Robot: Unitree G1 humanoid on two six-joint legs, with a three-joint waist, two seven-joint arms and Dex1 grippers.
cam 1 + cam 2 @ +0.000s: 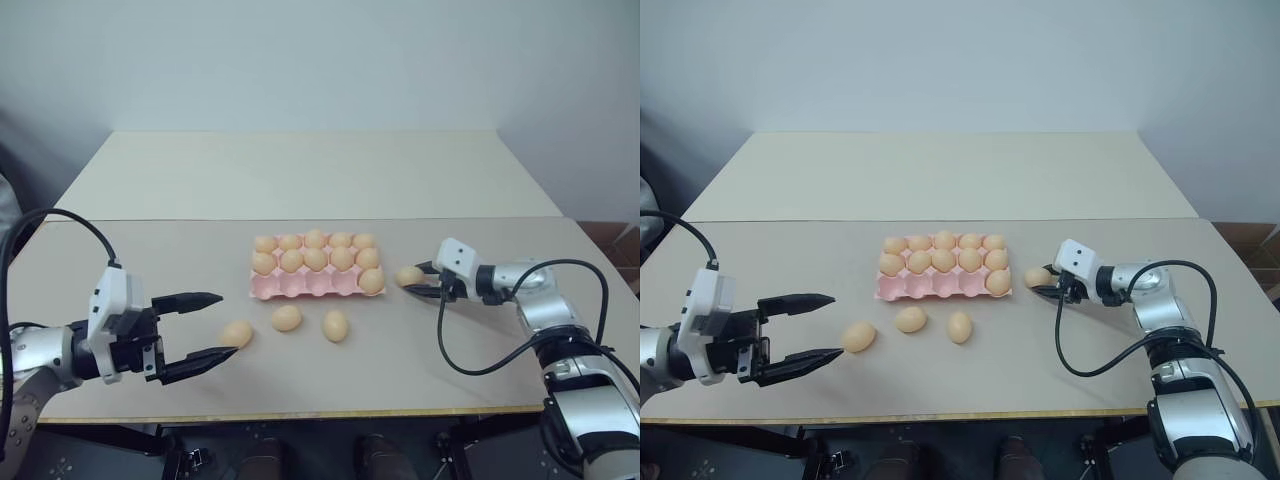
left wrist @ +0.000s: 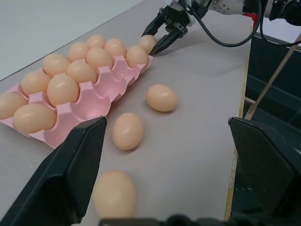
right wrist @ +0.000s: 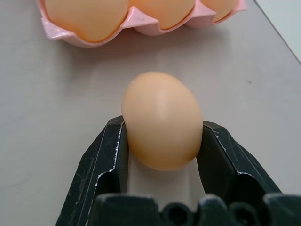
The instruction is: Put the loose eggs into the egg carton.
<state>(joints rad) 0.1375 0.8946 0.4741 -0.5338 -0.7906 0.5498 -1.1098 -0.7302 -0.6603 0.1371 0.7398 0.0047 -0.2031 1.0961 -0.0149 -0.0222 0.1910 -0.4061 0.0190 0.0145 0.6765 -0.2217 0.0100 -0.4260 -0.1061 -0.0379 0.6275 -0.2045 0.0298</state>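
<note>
Right pincer point(image 3: 162, 141) is pinching one egg point(image 3: 161, 120) on the counter point(image 1: 150, 270), just right of the carton point(image 1: 300, 288); egg's long axis runs along the fingers. Carton's near row has four empty cups, so the carry would go left from the pincer. Three more eggs point(image 1: 286, 318) lie just in front of the carton, nearer the left pincer point(image 1: 205, 327), which is spread and holds nothing

A pale beige table point(image 1: 150, 270) abuts a cream table point(image 1: 300, 170) before a plain pale wall point(image 1: 320, 60).
</note>
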